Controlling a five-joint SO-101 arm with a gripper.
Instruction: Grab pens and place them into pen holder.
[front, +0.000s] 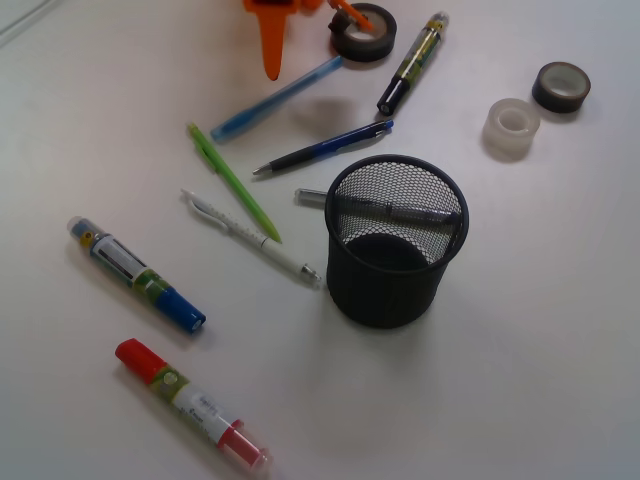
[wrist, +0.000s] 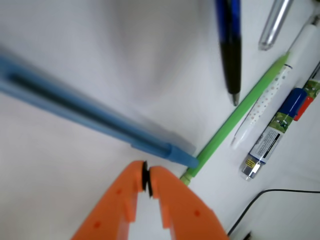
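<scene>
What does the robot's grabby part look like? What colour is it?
The tool is bright orange plastic, shaped like two pointy wedges that narrow to a tip. Thin black pads sit on the inner faces at the tip, and small round holes dot the orange sides. A thin black cable curls on the table nearby.

Pen holder (front: 395, 243) stood right of centre on table (front: 540, 360); one pen (front: 385, 211) lay behind it. Four pens (front: 236, 184) fanned out to its left. Two markers (front: 136, 274) lay further left, nearer front. My gripper (wrist: 146, 179) hung just behind them.
</scene>
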